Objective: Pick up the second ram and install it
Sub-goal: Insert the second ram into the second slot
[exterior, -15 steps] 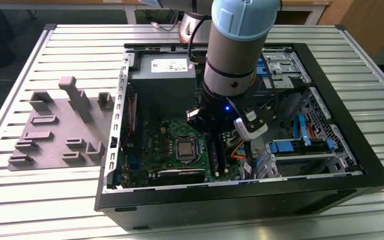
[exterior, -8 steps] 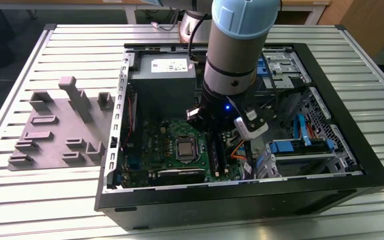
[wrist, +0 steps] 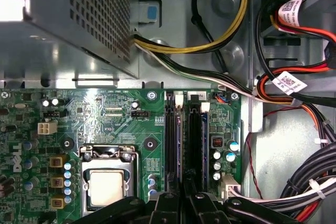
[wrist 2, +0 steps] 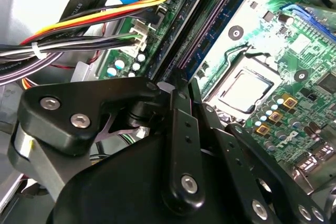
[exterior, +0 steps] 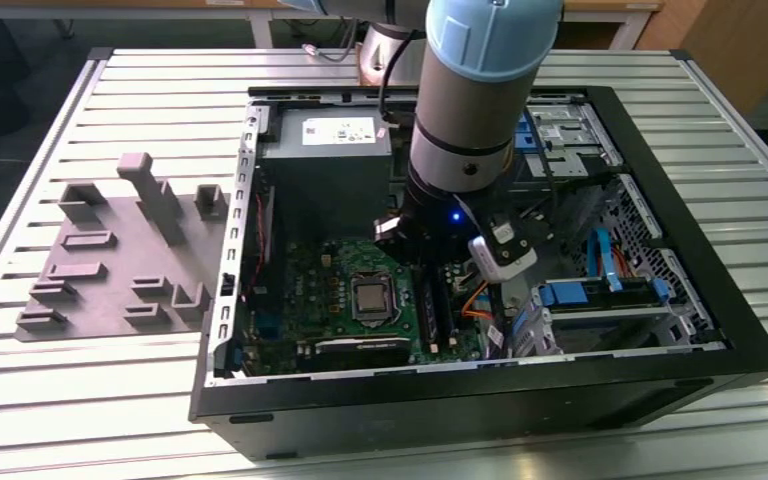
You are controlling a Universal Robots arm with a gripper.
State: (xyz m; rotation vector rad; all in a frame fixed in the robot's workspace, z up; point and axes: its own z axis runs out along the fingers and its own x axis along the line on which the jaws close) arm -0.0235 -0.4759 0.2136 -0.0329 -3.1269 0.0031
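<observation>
We note the bench (exterior: 117, 400) carrying the open computer case (exterior: 704, 330). Arm (exterior: 471, 120) reaches down inside over the motherboard (wrist: 100, 119). The gripper (wrist: 181, 203) hovers above the memory slots (wrist: 170, 145); jaws appear pressed together. The second ram (wrist 2: 210, 24) sits in its slot.

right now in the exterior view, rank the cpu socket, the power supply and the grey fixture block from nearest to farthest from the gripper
1. CPU socket: on the motherboard, just toward the exterior view's left of the gripper.
2. Power supply: inside the case, behind the socket, beside the arm.
3. Grey fixture block: outside the case on the slatted table, far toward the exterior view's left.
</observation>
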